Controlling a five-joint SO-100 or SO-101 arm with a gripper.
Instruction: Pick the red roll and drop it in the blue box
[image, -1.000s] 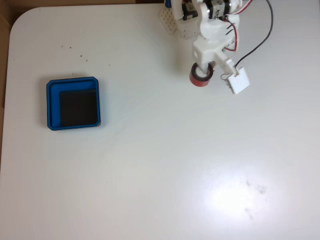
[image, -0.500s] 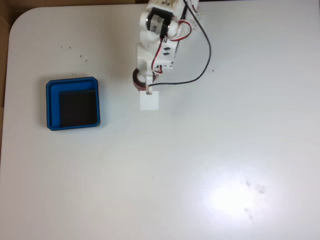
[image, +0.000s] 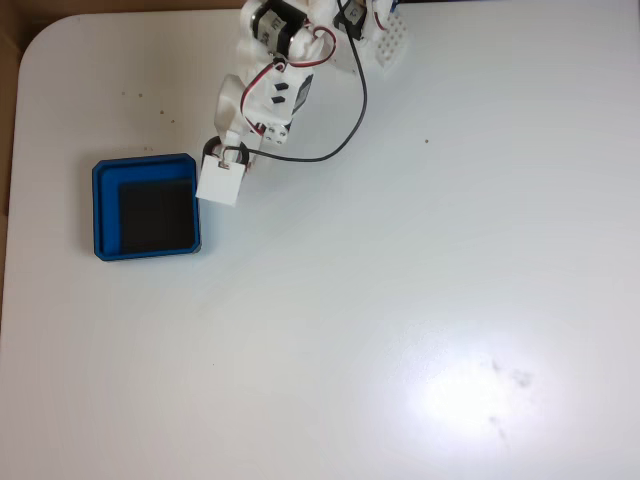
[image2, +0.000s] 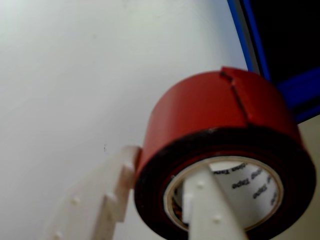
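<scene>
A: Entry, carry phase. In the wrist view the claw (image2: 165, 210) is clamped on the red roll (image2: 220, 150): one white finger runs through the pale hollow centre, the other presses the red outer side from the left. Why that grip and not across the whole ring?

B: My reading: pinching the wall of the ring needs only a narrow opening and keeps the roll from rolling out. The roll hangs with its dark face toward the camera, so the wall is trapped between the two fingers.

A: Position relative to the blue box (image: 146, 163)?

B: In the fixed view the claw (image: 226, 160) sits at the box's upper right corner, the arm reaching down from the top edge of the surface (image: 400, 330). The white wrist-camera block covers most of the roll there; I can make out only the roll's dark edge in that view. The wrist view agrees: the blue rim (image2: 250, 45) and black inner bottom fill the upper right corner, and white surface lies beneath the roll.

A: So not over the tray yet?

B: Judged so. The roll looks just outside the rim, held off the surface. Releasing here risks landing it on the rim or outside. The arm needs more travel toward the box's middle before opening.

A: Box contents?

B: Black bottom, nothing visible in it.
</scene>
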